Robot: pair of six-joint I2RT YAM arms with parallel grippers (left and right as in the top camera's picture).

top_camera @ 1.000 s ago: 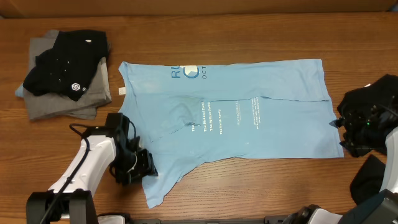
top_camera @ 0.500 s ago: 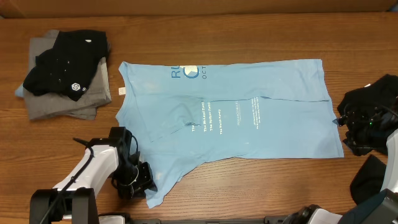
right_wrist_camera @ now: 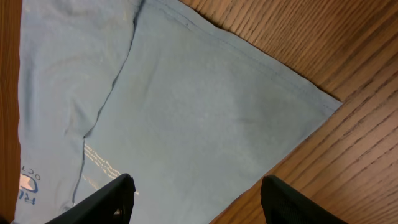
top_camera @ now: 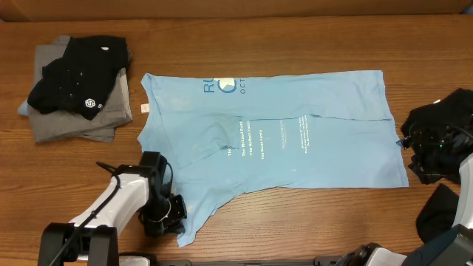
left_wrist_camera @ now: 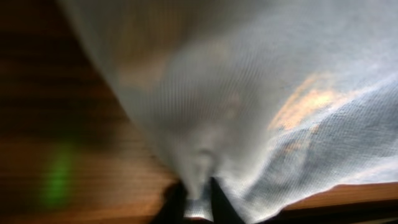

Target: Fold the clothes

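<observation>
A light blue T-shirt [top_camera: 281, 140] with white lettering lies spread flat across the middle of the table. Its front left corner tapers to a point near the table's front edge. My left gripper [top_camera: 174, 219] is there, shut on that corner. In the left wrist view the cloth [left_wrist_camera: 236, 93] bunches down into the gap between the closed fingertips [left_wrist_camera: 175, 200]. My right gripper [top_camera: 406, 157] hovers open at the shirt's right edge. In the right wrist view the shirt's corner [right_wrist_camera: 186, 112] lies below the gripper [right_wrist_camera: 198, 196], with nothing held.
A folded stack sits at the back left: a black shirt [top_camera: 77, 77] on top of a grey one [top_camera: 70, 125]. The dark right arm [top_camera: 443, 133] fills the right edge. Bare wooden table [top_camera: 310, 222] runs along the front.
My left gripper slid toward the front and right onto the shirt's front left corner and closed on it. The right gripper stayed put and open.
</observation>
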